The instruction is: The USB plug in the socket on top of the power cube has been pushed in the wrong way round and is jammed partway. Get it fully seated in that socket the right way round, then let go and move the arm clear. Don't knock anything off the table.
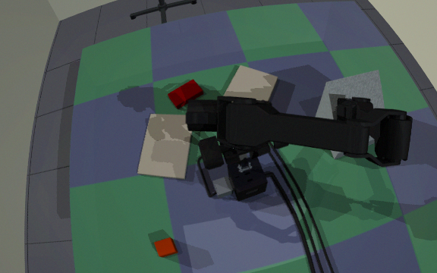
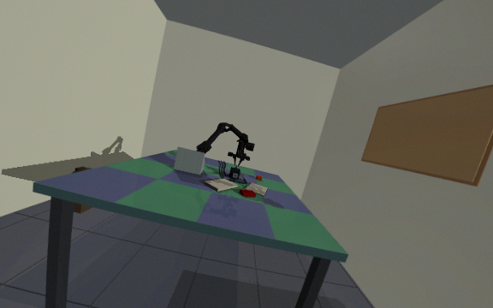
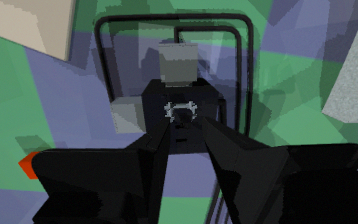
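The black power cube (image 1: 249, 183) (image 2: 234, 171) (image 3: 154, 102) stands upright on the table. On its top, the USB plug (image 3: 183, 114) shows as a small dark shape with pale metallic edges; its depth and which way round it sits cannot be told. My gripper (image 2: 237, 165) (image 3: 186, 122) points down just above the cube. Its fingers are partly closed, with the tips on either side of the plug in the wrist view and a narrow gap still showing. No firm contact with the plug is visible. The arm hides the fingertips in the top view.
Grey plugs (image 3: 178, 64) (image 3: 128, 116) sit at two sides of the cube, with black cables (image 1: 295, 206) (image 3: 250, 75) looping around it. Tan slabs (image 1: 165, 155) (image 1: 254, 80), a red block (image 1: 185, 93), an orange block (image 1: 165, 247) and a grey block (image 2: 189, 161) are on the table.
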